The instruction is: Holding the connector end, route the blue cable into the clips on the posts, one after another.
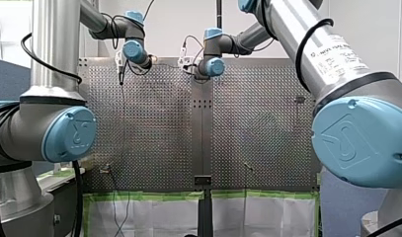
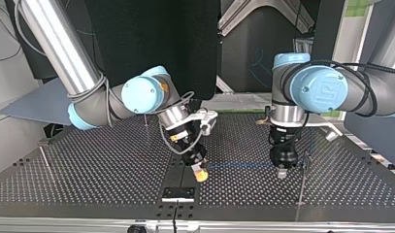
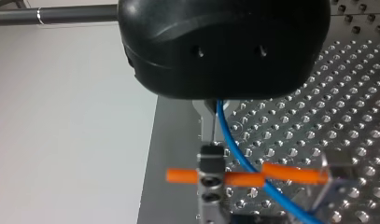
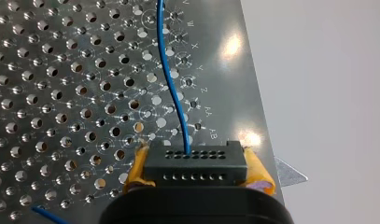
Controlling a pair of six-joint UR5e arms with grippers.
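Note:
The black connector [image 4: 194, 164] sits between the yellow pads [image 4: 137, 169] of my right gripper [image 4: 195, 171], which is shut on it. The blue cable [image 4: 171, 88] leaves the connector and runs out over the perforated table. In the top view the cable [image 2: 238, 166] stretches level from my right gripper [image 2: 201, 174] to my left gripper [image 2: 281, 172]. In the left wrist view, my left gripper [image 3: 212, 133] has its narrow metal fingers shut on the cable [image 3: 239, 154], just above a post's clip with orange arms [image 3: 246, 178].
A thin post [image 2: 303, 180] stands close beside my left gripper in the top view. Other thin posts [image 2: 44, 160] rise at that view's left and further back [image 2: 145, 119]. A black block [image 2: 178, 193] is fixed at the table's near edge.

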